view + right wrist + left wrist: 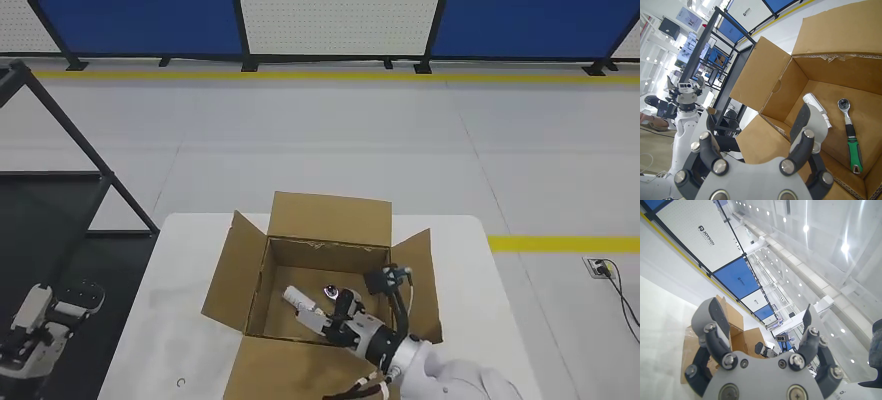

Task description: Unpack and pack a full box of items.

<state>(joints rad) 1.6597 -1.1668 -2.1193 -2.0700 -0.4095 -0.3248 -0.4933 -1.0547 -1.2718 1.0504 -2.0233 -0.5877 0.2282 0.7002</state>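
Right tool (757, 113), spread apart, hovered over the cardboard box (829, 34), presumably to lift out the white bottle (814, 103) or ratchet wrench (849, 128); left tool (761, 306) sat aside, likewise spread.

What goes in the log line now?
cardboard box open | inside: ratchet wrench, white bottle | right gripper open over it | left gripper open

The brown cardboard box (330, 215) stood open on the white bench (180, 300), and its four flaps were spread outward. The top edge of its back wall was torn a little. On the bottom lay a small white bottle (814, 104) on its side, toward the robot's left. Near it, not touching, a ratchet wrench (849, 123) lay flat, with a shiny metal head and a green and black handle.
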